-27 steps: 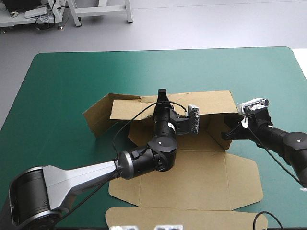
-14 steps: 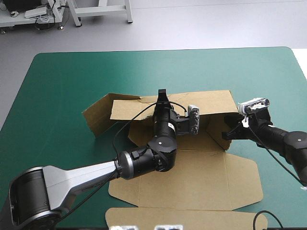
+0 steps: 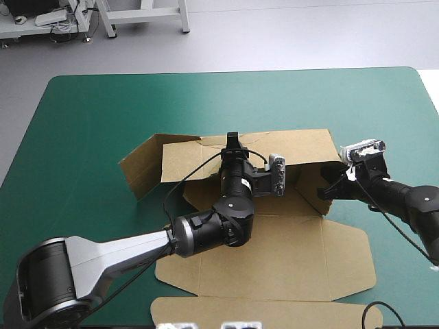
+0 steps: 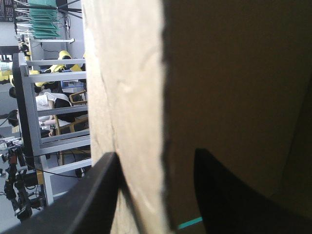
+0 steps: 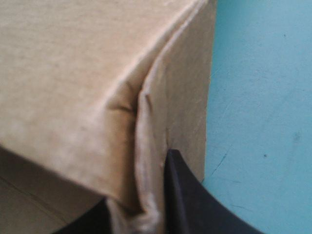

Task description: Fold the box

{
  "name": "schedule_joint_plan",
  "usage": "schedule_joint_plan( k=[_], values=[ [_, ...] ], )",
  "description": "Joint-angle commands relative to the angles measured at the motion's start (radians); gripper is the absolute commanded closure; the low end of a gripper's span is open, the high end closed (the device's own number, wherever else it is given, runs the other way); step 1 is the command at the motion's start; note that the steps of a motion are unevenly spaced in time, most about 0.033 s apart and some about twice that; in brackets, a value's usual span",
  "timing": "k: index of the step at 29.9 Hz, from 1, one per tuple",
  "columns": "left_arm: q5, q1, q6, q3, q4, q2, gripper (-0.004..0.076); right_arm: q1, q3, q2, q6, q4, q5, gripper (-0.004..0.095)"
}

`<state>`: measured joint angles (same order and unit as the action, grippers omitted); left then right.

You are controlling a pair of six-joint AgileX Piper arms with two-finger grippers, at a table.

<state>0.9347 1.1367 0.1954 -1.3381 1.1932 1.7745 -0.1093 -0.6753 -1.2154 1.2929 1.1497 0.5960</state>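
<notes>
only the right gripper is clenched on board: the left gripper (image 4: 155,152) is opening around the top edge of the raised far wall, and the right gripper (image 5: 139,192) nips the creased corner flap at that wall's right end. the box (image 3: 288,253) sits about the middle of the table (image 3: 82,123), its near panels flat. light, stiff sheet, likely to buckle off-crease; best held close beside the fold lines.
</notes>
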Motion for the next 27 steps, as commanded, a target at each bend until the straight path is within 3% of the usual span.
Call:
schedule_joint_plan(
  k=[1,9,27],
  values=[
    [0.017,0.006,0.020,-0.005,-0.021,-0.023,0.0359,0.007,-0.004,0.004,-0.048,-0.062,0.144,0.0904],
    [0.100,0.018,0.133,-0.007,0.053,-0.029,0.0359,0.007,-0.004,0.004,-0.075,-0.093,0.139,0.0904],
    [0.132,0.195,0.184,-0.007,0.152,-0.145,0.0359,0.007,-0.004,0.004,-0.098,-0.102,0.126,0.0904]
  ],
)
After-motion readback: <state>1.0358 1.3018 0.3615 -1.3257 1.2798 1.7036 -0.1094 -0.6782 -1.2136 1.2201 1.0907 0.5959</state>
